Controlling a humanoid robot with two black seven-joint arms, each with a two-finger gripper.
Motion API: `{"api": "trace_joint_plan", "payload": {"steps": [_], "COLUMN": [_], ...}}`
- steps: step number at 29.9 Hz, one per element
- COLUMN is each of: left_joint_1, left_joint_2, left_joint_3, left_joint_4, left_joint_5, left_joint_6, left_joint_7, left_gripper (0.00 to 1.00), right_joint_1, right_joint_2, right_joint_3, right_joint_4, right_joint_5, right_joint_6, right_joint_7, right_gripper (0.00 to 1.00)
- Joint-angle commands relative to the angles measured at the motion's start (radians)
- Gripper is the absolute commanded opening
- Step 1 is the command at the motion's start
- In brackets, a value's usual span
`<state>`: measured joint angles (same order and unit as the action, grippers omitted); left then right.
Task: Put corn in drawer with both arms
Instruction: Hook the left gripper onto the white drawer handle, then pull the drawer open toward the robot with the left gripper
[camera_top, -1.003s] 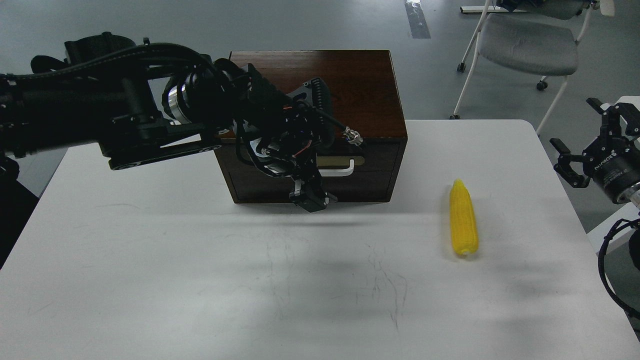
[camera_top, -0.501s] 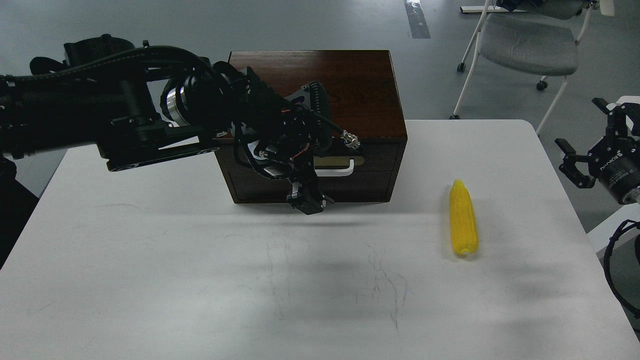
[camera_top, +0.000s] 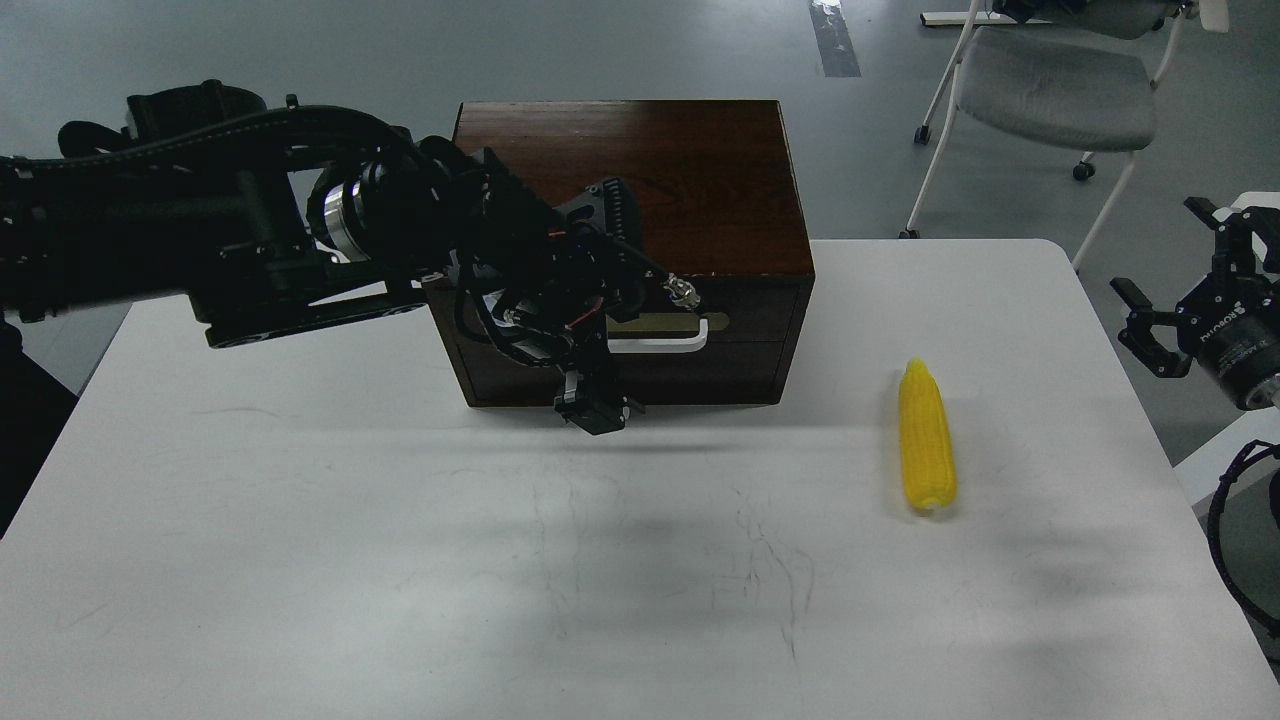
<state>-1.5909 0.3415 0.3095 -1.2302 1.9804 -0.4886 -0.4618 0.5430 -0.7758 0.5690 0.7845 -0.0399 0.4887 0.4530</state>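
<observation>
The yellow corn (camera_top: 926, 441) lies on the white table (camera_top: 300, 520) at the right, tip pointing away from me. The dark brown cabinet (camera_top: 700, 170) stands at the table's back; its drawer (camera_top: 750, 300) is closed, and the white bar handle (camera_top: 670, 338) is partly hidden by my left arm. My left gripper (camera_top: 594, 408) hangs fingers-down in front of the drawer, just left of the handle and well above the table; its dark fingers cannot be told apart. My right gripper (camera_top: 1175, 270) is open and empty, beyond the table's right edge, well right of the corn.
A grey chair (camera_top: 1050, 90) stands on the floor behind the table at the right. Cables of my right arm (camera_top: 1225, 540) hang by the table's right edge.
My left gripper has shifted left along the drawer front, away from the handle. My right gripper drifted slightly right, then stayed. The corn has not moved.
</observation>
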Motion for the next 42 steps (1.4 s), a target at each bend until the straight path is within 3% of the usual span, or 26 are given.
{"api": "trace_joint_plan", "payload": {"steps": [1, 42], "left_joint_1": [0.0, 0.023], "left_joint_2": [-0.001, -0.012], "left_joint_3": [0.003, 0.045], "left_joint_4": [0.001, 0.023], "left_joint_5": [0.0, 0.001], "left_joint_6": [0.0, 0.0], "left_joint_7": [0.0, 0.0], "left_gripper": [0.98, 0.98], "right_joint_1": [0.0, -0.005], "right_joint_2": [0.0, -0.002], "right_joint_3": [0.0, 0.002], "right_joint_4": [-0.001, -0.001], "right_joint_5": [0.0, 0.002], "right_joint_6": [0.0, 0.0], "right_joint_7": [0.001, 0.006], "right_gripper": [1.0, 1.0]}}
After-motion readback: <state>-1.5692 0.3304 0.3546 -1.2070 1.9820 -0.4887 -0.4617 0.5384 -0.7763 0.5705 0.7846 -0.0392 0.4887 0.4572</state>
